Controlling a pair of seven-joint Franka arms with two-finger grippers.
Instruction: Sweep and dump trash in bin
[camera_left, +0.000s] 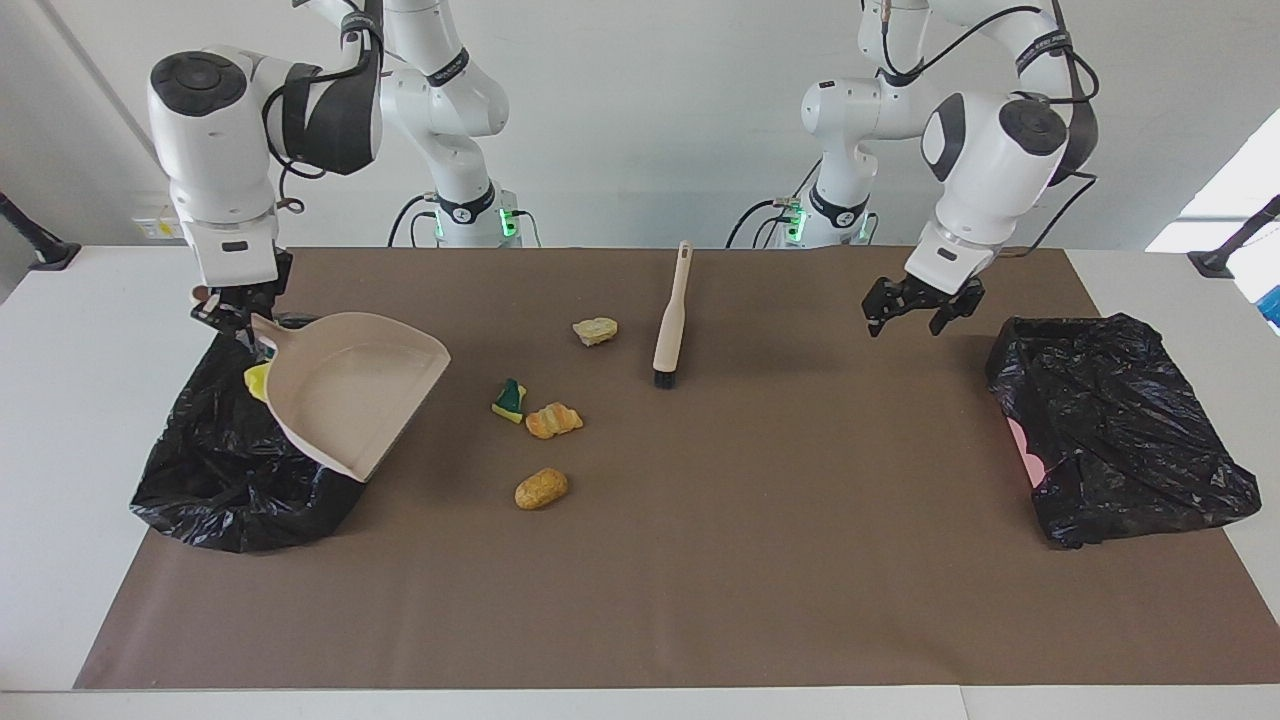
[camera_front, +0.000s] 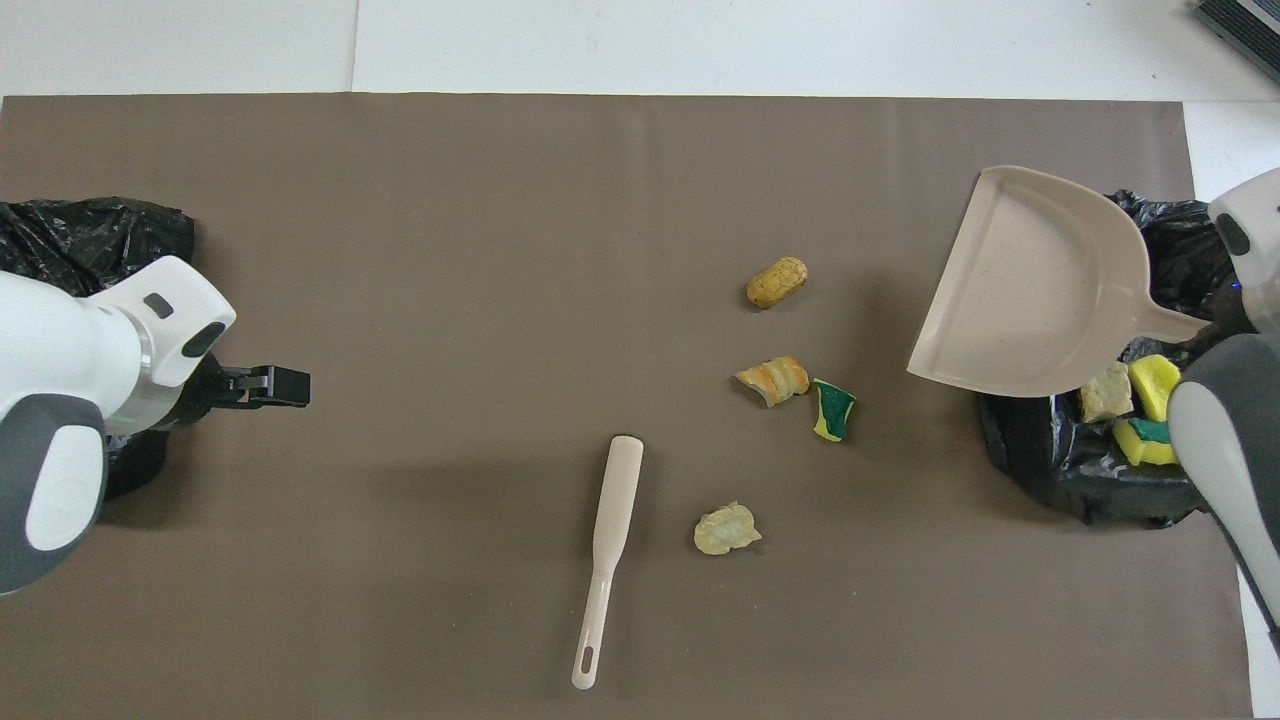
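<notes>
Four chunks (camera_left: 541, 418) are lying loose on the counter (camera_left: 700, 560) beside the bin (camera_left: 215, 470) at the right arm's end, with three more (camera_front: 1135, 405) already sitting inside it. The dustpan (camera_left: 345, 400) is hanging over the bin's rim, mouth toward the loose chunks, handle pinched in the right gripper (camera_left: 232, 312). The brush (camera_left: 670, 320) is lying nearer the robots than most chunks, pointing away from them. The left gripper (camera_left: 918, 312), jaws spread and empty, is hovering near the other bag (camera_left: 1120, 430), so I'd say the brush is its to fetch.
</notes>
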